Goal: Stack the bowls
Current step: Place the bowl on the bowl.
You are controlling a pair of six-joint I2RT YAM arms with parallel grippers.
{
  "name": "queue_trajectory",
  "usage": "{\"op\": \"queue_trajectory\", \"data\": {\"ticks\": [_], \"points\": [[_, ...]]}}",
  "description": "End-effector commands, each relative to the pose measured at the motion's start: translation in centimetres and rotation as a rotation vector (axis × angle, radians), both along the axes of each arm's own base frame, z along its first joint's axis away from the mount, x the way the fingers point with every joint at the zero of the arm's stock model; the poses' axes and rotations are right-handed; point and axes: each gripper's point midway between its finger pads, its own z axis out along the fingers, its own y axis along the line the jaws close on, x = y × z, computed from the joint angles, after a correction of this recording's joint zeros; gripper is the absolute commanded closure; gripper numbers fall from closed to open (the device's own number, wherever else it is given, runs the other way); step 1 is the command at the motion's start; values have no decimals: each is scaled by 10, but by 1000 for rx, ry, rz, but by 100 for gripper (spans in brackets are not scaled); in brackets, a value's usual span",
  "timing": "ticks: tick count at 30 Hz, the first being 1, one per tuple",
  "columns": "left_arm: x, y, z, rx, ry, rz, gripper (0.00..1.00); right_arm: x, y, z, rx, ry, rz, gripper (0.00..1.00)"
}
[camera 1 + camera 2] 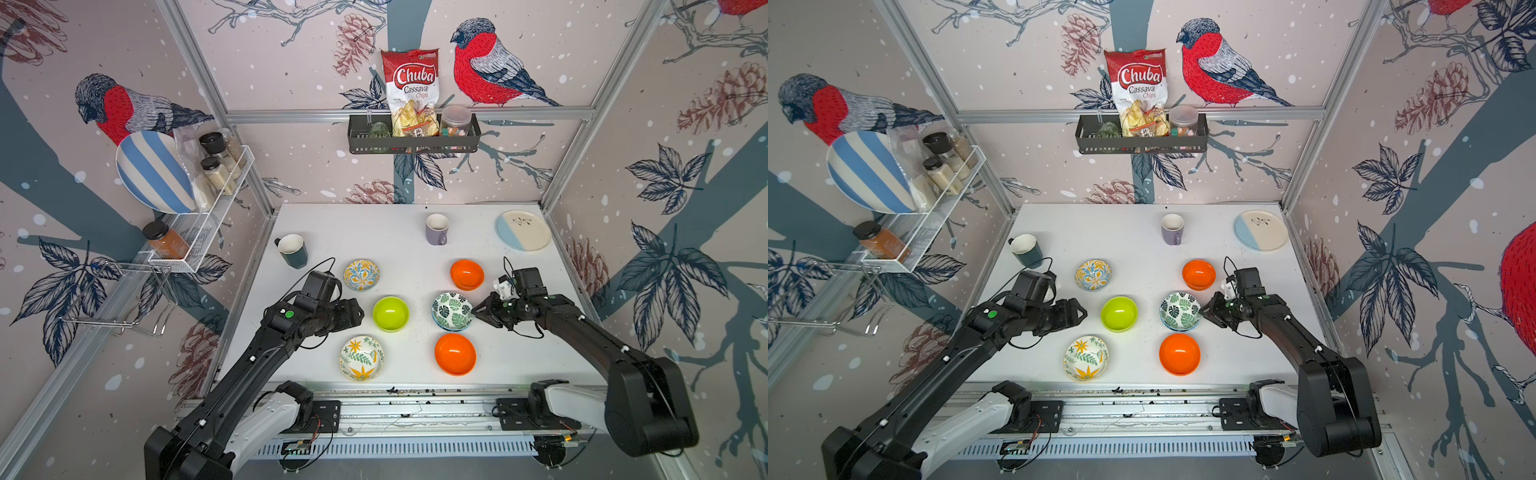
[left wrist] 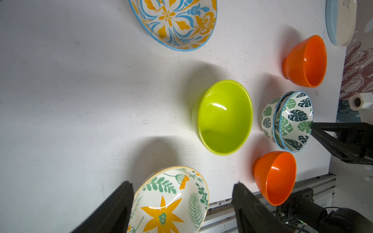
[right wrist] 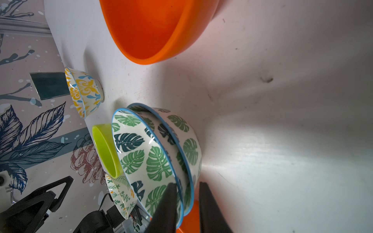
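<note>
The right pincer (image 3: pixel 186 183) is drawn narrow and straddles the rims of two leaf-print bowls near the right side of the bench (image 1: pixel 374 232). One finger (image 3: pixel 167 201) lies inside the upper leaf bowl (image 1: pixel 452 309) and the other is outside both walls. The upper bowl sits tilted inside the lower leaf bowl (image 3: pixel 189 147). A thin sliver shows between the outer finger and the lower rim, so I cannot tell whether it is pinching or only close.

One orange bowl (image 1: pixel 467 274) stands just beyond this pair, toward the back. Another orange bowl (image 1: pixel 455 354) stands just in front of it, toward the rail. Both are apart from the pincer.

The left pincer (image 1: pixel 358 315) is spread wide and holds nothing. It hovers just beside the lime green bowl (image 1: pixel 390 313), pointing at it without touching. The yellow-flower bowl (image 1: pixel 361 358) lies nearer the front edge. In the left wrist view it shows between the spread fingers. The blue-and-yellow bowl (image 1: pixel 361 275) lies on the far side of that pincer, apart from it.

A purple mug (image 1: pixel 437 228), a dark green mug (image 1: pixel 293 249) and a plate (image 1: pixel 523 230) stand farther back.
</note>
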Motion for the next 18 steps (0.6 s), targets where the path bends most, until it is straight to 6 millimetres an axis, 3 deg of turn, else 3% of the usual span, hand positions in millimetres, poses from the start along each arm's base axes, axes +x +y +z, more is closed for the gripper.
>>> {"op": "queue_trajectory", "data": {"ticks": [1, 18], "points": [[1, 1, 0, 10, -6, 2, 21, 1, 1, 1, -1, -14, 17, 78], [-1, 6, -1, 41, -3, 19, 21, 2, 3, 6, 16, -27, 19, 77]]}}
